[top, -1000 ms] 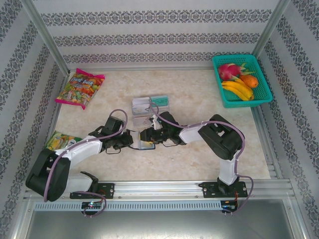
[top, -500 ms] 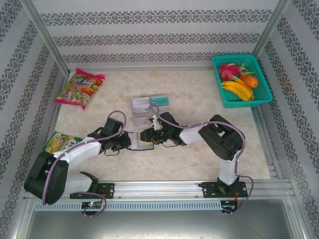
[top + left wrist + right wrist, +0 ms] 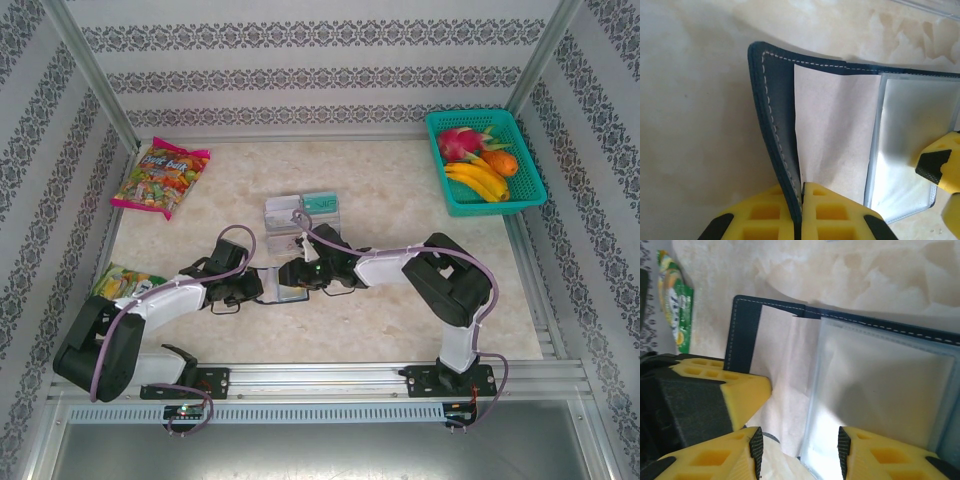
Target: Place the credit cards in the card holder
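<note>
Pinched tight in the left gripper (image 3: 801,212): the raised navy flap of the card holder (image 3: 774,100), stitched edge upright between the yellow fingers (image 3: 765,215), no gap between them. Spread open on the desk (image 3: 695,100) ahead of that gripper, pale lining up, with a clear plastic sleeve (image 3: 910,135) over the far half. Facing it from the opposite side, the right gripper (image 3: 800,455), jaws parted, near edge of the sleeve lying in the gap; hard to tell whether anything is pressed or carried there. Seen from above, both grippers tip to tip over the holder. Just beyond the right gripper, away from the arm bases, a clear acrylic tray (image 3: 300,217) with the credit cards (image 3: 322,203) in it, pale ones and a teal one, apart from the holder. Behind the left gripper, beside its arm, a green snack packet (image 3: 120,283); farther off beyond it, a colourful candy bag (image 3: 160,178). Well off past the right arm, at the far corner, a teal basket (image 3: 470,113) with bananas (image 3: 475,180), a dragon fruit (image 3: 462,143) and an orange fruit (image 3: 503,162).
</note>
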Controlling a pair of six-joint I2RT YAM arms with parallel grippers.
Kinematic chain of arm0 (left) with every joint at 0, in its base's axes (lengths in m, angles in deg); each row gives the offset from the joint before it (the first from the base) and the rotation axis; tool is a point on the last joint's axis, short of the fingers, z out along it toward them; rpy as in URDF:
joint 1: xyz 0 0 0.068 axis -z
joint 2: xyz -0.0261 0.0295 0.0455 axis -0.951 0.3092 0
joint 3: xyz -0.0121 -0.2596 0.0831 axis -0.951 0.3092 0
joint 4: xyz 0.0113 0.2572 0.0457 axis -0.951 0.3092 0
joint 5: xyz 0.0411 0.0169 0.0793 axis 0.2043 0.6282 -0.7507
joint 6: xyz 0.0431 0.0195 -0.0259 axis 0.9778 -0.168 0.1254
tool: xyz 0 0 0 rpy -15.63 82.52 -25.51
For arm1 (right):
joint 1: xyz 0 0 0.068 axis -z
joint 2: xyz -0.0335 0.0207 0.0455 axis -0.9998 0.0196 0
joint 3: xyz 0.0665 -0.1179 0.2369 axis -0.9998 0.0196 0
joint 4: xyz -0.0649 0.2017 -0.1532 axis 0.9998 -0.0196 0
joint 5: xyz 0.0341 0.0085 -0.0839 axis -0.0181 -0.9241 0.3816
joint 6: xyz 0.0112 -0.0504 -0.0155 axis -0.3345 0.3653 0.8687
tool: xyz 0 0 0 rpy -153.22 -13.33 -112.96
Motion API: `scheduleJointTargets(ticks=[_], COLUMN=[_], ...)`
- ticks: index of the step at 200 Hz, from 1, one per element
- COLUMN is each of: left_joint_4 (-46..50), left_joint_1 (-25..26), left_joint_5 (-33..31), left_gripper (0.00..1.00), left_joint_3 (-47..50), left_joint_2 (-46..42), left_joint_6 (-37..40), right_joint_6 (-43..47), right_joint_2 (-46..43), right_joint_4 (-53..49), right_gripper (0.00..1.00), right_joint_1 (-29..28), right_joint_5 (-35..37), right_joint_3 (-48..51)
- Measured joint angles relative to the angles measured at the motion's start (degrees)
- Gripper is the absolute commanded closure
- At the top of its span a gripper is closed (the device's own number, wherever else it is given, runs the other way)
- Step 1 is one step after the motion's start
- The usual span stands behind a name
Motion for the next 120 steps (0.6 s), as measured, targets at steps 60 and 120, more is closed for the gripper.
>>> scheduleJointTargets(ticks=[60, 120], left_joint_4=[-2.19, -2.73], left_joint_1=[-0.04, -0.11], left_joint_5=[0.22, 0.48], left_gripper=[1.0, 1.0], left_joint_3=[1.46, 1.66], left_joint_2=[-0.33, -0.42], left_joint_6=[-0.42, -1.33], right_joint_6=[3.02, 6.67], right_joint_2=[-0.87, -1.11], right_joint_4=[-12.94, -24.94], right_gripper=[0.53, 0.53], right_joint_1=[-1.31, -2.03], right_joint_5=[5.75, 9.07], right_joint_3=[-4.79, -11.28])
